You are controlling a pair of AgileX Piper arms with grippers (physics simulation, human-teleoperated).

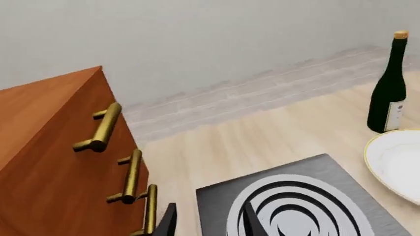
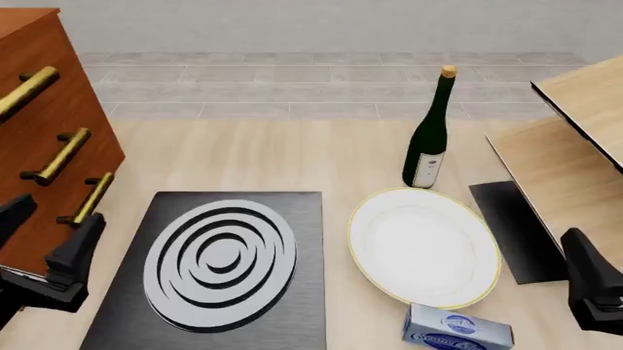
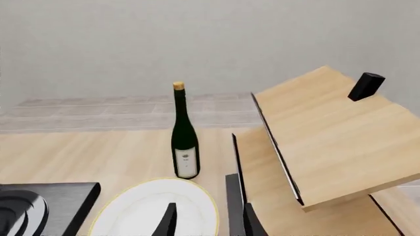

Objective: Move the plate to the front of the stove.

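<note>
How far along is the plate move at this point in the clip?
Nothing looks done yet. The plate lies flat on the table to the right of the stove, beside the bottle, with neither gripper on it. The right gripper hovers open over its rim; the left gripper is over the stove. Grasping and moving remain.

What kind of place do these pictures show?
Probably a simulated kitchen worktop. On the light wooden table lie a stove with a ring burner, a white plate and a dark wine bottle. An orange-brown cabinet with brass handles stands at the left.
</note>
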